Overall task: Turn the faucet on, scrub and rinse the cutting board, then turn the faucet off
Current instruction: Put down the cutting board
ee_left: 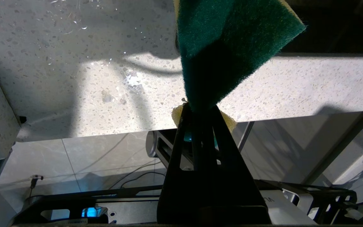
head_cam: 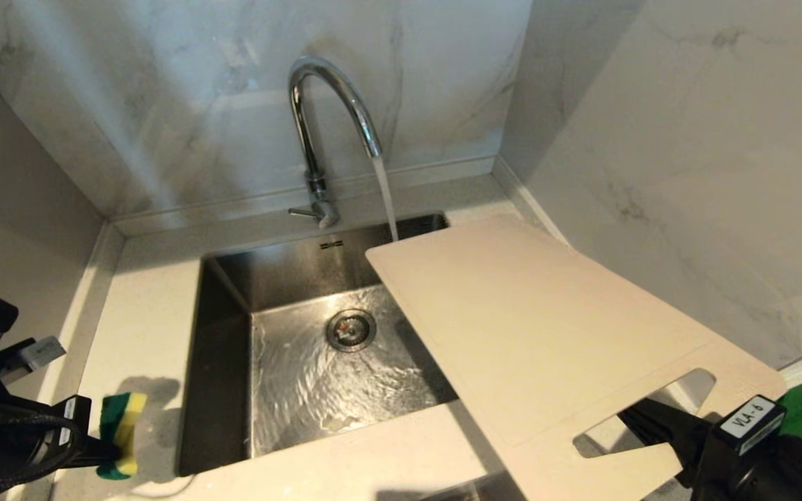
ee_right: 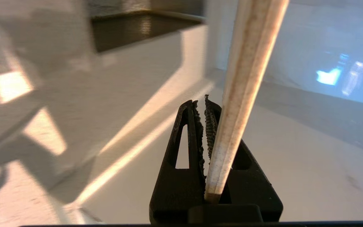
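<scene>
Tabletop – pale speckled stone, walled by marble at the back and the right side.

Sink – steel basin set into the tabletop near its back edge; water ripples across the floor around the drain.

Cutting board – cream-white, held tilted above the sink's right side and the tabletop's right edge. Its far corner hides the lower part of the running stream; the handle slot end is nearest the robot.

Faucet – chrome gooseneck at the back edge behind the sink, side lever at its base. Water is flowing from the spout into the sink behind the board's far corner.

Right gripper – at the front right, fingers pinching the board's edge at the slot end; in the right wrist view the board's thin edge runs up between the two pads.

Left gripper – above the front left of the tabletop, left of the sink, fingers pressed tight on the sponge.

Sponge – green and yellow, well apart from the board.
</scene>
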Motion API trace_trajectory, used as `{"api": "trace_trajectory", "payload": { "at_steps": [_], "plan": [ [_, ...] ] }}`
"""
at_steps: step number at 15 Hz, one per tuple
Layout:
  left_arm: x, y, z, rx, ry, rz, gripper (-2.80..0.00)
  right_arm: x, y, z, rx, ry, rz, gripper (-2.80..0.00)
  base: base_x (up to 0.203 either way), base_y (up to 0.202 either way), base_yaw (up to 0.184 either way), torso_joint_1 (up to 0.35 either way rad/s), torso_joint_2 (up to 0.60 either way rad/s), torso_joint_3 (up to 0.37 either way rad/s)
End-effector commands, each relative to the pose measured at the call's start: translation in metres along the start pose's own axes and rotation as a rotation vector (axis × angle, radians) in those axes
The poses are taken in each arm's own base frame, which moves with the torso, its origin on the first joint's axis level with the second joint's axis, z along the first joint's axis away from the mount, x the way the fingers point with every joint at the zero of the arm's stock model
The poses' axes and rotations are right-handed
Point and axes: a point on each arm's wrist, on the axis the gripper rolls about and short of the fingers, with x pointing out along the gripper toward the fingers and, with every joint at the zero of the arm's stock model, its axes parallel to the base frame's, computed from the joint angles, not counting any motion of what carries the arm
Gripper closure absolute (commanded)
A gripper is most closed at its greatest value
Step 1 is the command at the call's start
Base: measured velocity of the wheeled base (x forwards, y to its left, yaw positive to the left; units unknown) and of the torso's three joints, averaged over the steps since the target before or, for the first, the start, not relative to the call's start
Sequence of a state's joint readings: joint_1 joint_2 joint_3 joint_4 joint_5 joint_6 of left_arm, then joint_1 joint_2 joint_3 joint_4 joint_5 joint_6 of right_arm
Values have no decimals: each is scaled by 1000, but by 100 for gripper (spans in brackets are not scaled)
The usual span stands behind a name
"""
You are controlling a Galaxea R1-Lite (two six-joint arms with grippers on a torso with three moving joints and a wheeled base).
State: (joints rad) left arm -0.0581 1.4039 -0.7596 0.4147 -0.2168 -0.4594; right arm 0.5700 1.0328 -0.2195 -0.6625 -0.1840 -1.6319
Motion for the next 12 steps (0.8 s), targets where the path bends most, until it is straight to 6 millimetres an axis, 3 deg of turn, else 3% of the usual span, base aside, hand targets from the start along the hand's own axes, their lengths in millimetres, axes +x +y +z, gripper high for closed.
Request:
{"api": "trace_trajectory", "payload": {
  "at_steps": [1,8,12],
  "plan": [
    [3,1,0,-7,13,4,0,11,12,1,-17,10,83,0,0,0,0,0,0,0],
    [11,1,4,-6,16,3,0,25,25,-4,-43,201,156,0,0,0,0,0,0,0],
    [13,1,4,-1,-2,-7,0,33,35,-2,-58,199,224,0,0,0,0,0,0,0]
  ]
}}
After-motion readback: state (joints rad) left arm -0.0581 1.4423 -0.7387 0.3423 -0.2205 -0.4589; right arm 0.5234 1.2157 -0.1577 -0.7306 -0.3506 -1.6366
